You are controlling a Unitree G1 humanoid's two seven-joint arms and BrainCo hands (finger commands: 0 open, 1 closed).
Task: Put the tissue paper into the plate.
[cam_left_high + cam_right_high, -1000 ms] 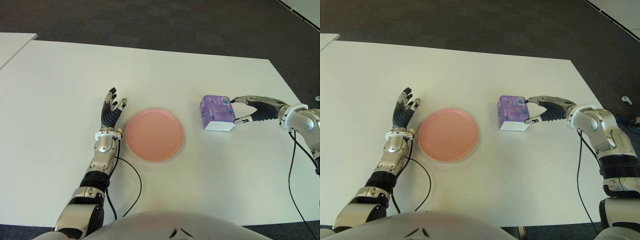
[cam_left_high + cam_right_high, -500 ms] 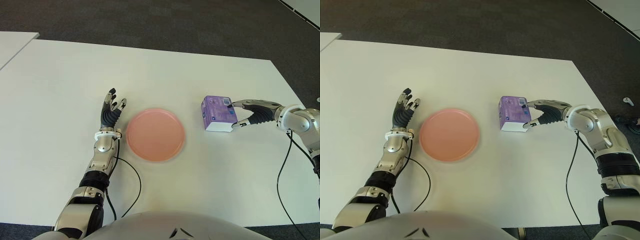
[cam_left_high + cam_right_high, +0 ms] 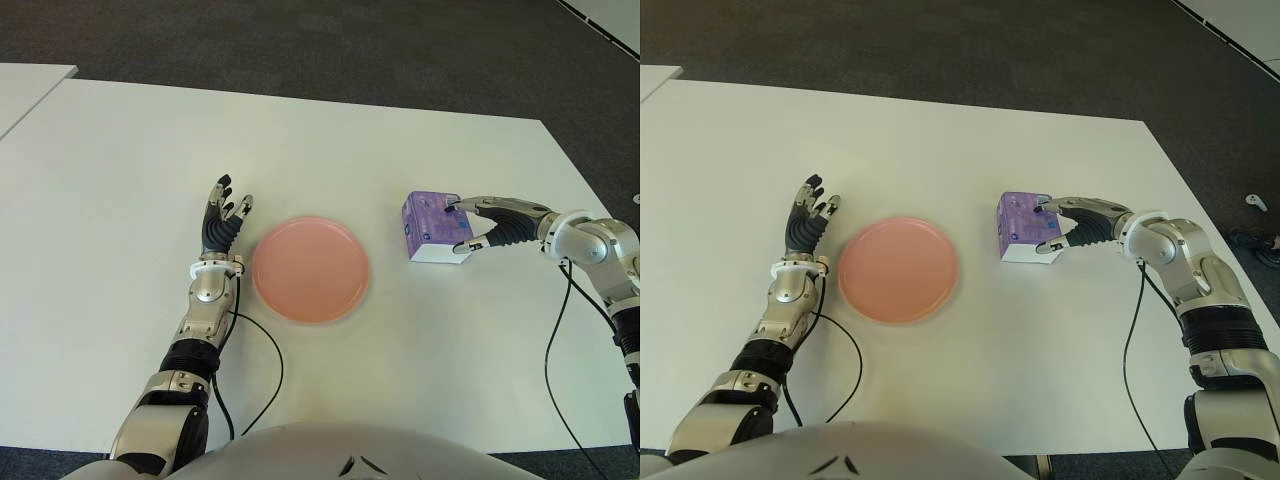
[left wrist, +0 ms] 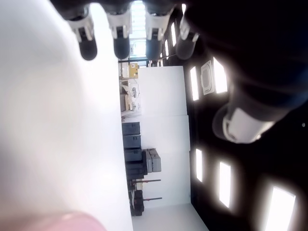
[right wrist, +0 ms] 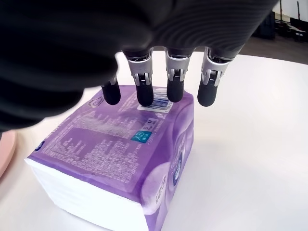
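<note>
White table (image 3: 120, 200) fills the scene, and the left hand (image 3: 222, 222) shows just left of the pink plate (image 3: 311, 268), fingers straight and spread, holding nothing, exactly where it was a second ago. The plate sits near the middle, with nothing in it. Right of it, well apart, stands the tissue pack (image 3: 434, 227), a purple-wrapped block with bare white paper showing along its lower edge. The right hand (image 3: 487, 222) has closed in on the pack since a second ago: then its fingertips hung just off the pack's right side, now the fingers (image 5: 144, 89) reach over the top face and the thumb (image 3: 466, 246) sits at the lower right corner, so the hand brackets the pack without a firm squeeze that I can make out. The wrapper carries a barcode and blocks of small print, too fine to read.
</note>
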